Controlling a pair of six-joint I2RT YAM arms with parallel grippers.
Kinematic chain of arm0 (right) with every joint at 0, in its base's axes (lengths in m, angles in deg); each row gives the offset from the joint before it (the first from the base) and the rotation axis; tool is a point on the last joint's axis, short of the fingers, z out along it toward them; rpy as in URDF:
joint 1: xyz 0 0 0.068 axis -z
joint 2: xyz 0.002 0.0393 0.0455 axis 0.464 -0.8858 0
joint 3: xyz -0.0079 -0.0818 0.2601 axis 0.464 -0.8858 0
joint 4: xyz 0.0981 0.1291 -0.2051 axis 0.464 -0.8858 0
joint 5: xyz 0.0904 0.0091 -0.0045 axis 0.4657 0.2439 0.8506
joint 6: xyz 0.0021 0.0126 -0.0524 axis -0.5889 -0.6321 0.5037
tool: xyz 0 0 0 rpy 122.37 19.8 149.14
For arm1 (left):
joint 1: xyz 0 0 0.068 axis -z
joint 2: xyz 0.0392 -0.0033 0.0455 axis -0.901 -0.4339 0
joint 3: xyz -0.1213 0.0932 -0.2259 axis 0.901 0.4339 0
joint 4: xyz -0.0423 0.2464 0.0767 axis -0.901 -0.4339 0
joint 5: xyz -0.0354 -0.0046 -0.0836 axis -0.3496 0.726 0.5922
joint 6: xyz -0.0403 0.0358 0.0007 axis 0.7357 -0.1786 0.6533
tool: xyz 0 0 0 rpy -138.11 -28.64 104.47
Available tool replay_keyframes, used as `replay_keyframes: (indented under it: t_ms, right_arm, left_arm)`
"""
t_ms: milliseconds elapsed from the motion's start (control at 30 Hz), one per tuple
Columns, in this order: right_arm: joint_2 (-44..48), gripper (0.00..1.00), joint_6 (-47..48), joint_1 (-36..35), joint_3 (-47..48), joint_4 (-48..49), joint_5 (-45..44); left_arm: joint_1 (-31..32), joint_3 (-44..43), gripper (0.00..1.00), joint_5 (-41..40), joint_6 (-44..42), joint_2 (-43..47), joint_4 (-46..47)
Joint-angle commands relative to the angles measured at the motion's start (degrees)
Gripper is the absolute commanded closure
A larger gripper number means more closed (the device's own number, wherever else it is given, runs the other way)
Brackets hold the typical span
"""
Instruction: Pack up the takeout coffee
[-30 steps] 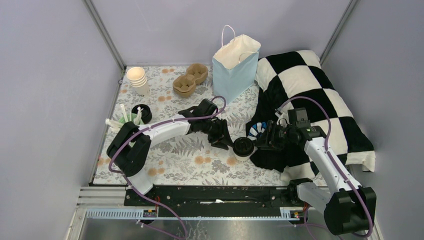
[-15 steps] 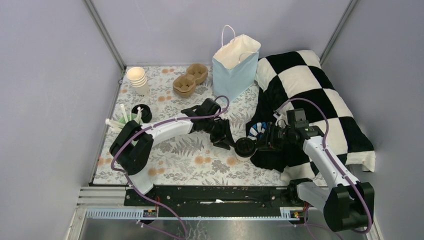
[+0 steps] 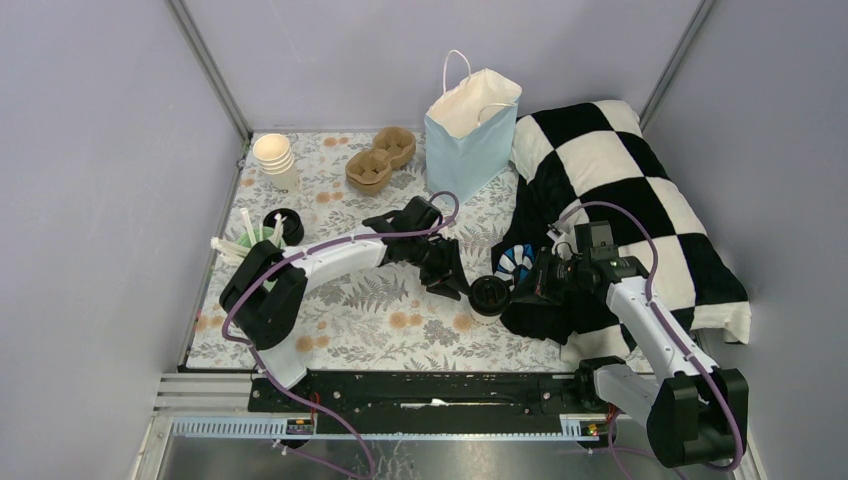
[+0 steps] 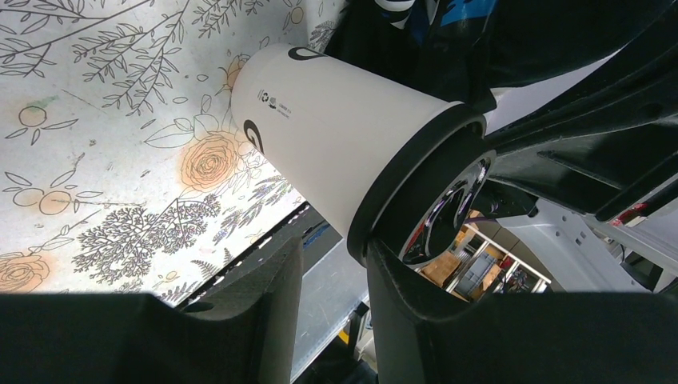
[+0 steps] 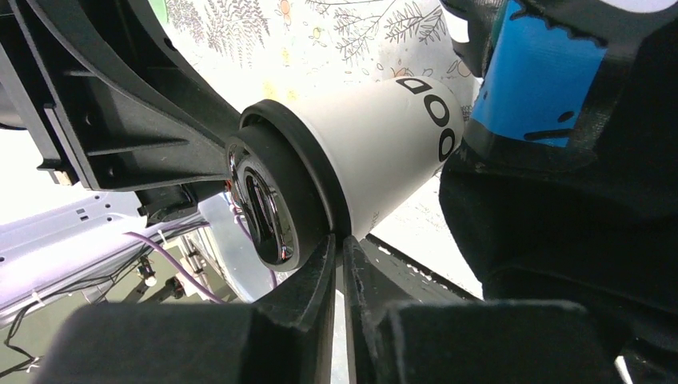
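Standing upright on the flowered mat (image 3: 350, 300), the cup (image 3: 488, 296) is flanked by both grippers. Its long axis is vertical, with the lid (image 5: 276, 200) uppermost. The left gripper (image 3: 450, 278) is set against its left, slightly far side. The right gripper (image 3: 516, 291) is set against its right side, at the near-left edge of the blanket (image 3: 640, 200). Neither arm can be called nearer, since both are at the cup.

From the left wrist, that gripper's fingers (image 4: 256, 320) are seen standing apart, with the lid's rim just at the mouth of the gap. Whether the rim is clamped cannot be told. From the right wrist, the fingers (image 5: 296, 312) are seen drawn together with only a slit between them, their tips at the underside of the rim. Whether the rim is nipped is not shown.

The bag (image 3: 470, 130) stands open-mouthed at the far side, almost straight beyond the cup and well apart from it. The coming move is judged to turn on this: the cup must be lifted, kept upright and carried far — high enough for the bag's mouth to be cleared.
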Motion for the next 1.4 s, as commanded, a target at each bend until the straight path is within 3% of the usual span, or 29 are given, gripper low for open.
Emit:
replay_keyframes:
  t_ms: [0, 200, 367, 867, 1000, 1167, 1367]
  right_arm:
    - [0.1, 0.87, 0.1, -0.2, 0.6, -7.3, -5.7]
    - [-3.5, 0.86, -1.0, -0.4, -2.0, -4.5, -7.0]
    - [-3.8, 0.82, -3.8, -1.7, -2.2, -6.3, -13.1]
    - [-12.1, 0.80, -14.8, -14.6, -5.4, -5.2, -34.7]
    - [-9.1, 0.71, -12.5, -16.4, -2.5, -3.0, -30.1]
    - [-5.5, 0.66, -6.2, -16.2, 8.2, -9.0, -29.9]
    - [-3.7, 0.59, -5.2, -14.9, 10.2, -6.7, -26.1]
  left_arm:
    - [1.0, -2.2, 0.62, -3.0, -1.8, -0.1, -2.5]
    - [1.2, -0.8, 0.62, -5.0, -2.0, -0.1, -3.7]
    - [1.2, -0.5, 0.62, -8.5, -4.0, -0.1, -7.0]
    - [1.7, 4.5, 0.62, -16.5, -4.8, -0.8, -8.2]
    - [2.1, 5.5, 0.62, -16.7, -5.9, 0.0, -8.0]
    - [2.1, 1.3, 0.58, -14.8, -6.4, 1.1, -9.1]
    - [1.7, -4.2, 0.56, -17.4, -8.5, 2.3, -14.3]
